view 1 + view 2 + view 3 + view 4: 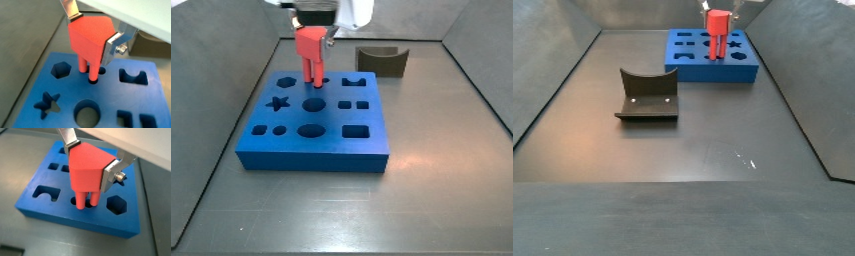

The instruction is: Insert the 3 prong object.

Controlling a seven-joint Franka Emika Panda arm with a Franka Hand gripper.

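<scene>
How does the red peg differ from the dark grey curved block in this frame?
The red peg is held upright in the gripper over the blue block, prongs at its holes; the dark grey curved block lies free on the floor, apart from the blue block. The red peg is narrow and bright; the dark grey curved block is wider, with a scooped top. Both are smaller than the blue block.

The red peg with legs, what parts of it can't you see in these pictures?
- The 3 prong object: prong tips hidden inside the blue block holes in both wrist views.
- Third prong: hidden behind the others.
- The tool: cut off by the picture edge.
</scene>
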